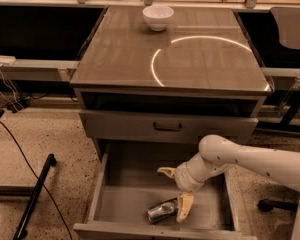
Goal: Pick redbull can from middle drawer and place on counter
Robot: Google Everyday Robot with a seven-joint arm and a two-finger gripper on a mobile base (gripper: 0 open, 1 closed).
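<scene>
The redbull can lies on its side on the floor of the open middle drawer, near the front wall. My gripper hangs inside the drawer from the white arm coming in from the right. It is open. One yellowish finger rests right beside the can's right end, the other points left above the can, apart from it. The counter above shows a bright ring reflection.
A white bowl stands at the back of the counter. The closed drawer front with a dark handle sits just above the open drawer. A black cable and bar lie on the floor at left. A chair stands at right.
</scene>
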